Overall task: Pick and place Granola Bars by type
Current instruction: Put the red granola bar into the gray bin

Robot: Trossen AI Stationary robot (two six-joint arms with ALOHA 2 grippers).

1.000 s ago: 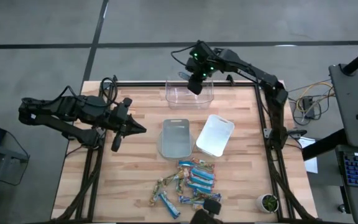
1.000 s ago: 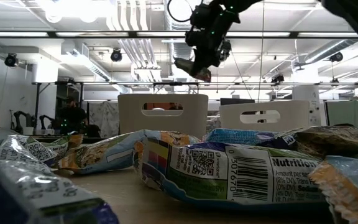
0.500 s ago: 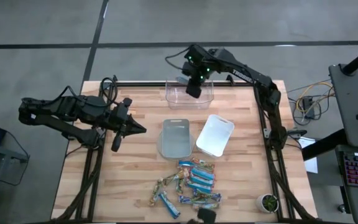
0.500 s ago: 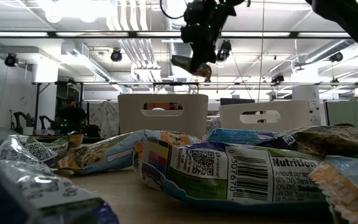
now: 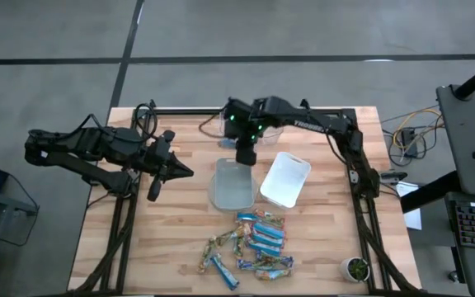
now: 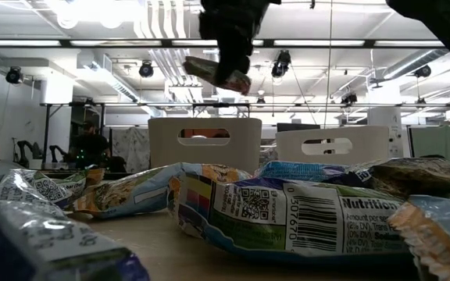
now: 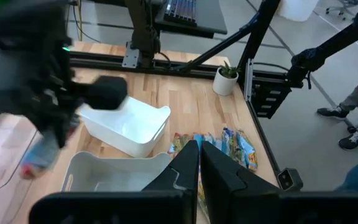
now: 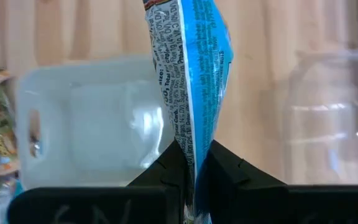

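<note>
- High view: right gripper (image 5: 245, 156) hangs over the far edge of the grey bin (image 5: 232, 183), between it and the clear bin (image 5: 264, 130), which the right arm partly covers. White bin (image 5: 285, 178) sits just right of the grey one, tilted. Three bins in all. Pile of Granola Bars (image 5: 250, 244) lies at the near table (image 5: 180, 223) edge, roughly a dozen, blue and gold-tan mixed, too overlapped for an exact count. Left gripper (image 5: 157, 188) waits at the left side, well apart from the bins. A small potted plant (image 5: 355, 267) sits at the near right corner.
- Versus half a second ago: right gripper was above the clear bin at the far edge; now it is nearer, by the grey bin. Left arm unchanged, pile unchanged.
- Low view: wrapped bars fill the foreground and block most of the table. Two bins with handle slots stand behind. The right gripper up top holds a bar (image 6: 217, 74), well above the bins.
- Left wrist view: left fingers (image 7: 219, 177) are pressed together, nothing between them. Beyond: grey bin, white bin, bar pile, plant; the right arm blurs across the bins.
- Right wrist view: right fingers (image 8: 229, 171) are clamped on one blue bar (image 8: 194, 74), standing upright; grey bin below it, clear bin to the side.
</note>
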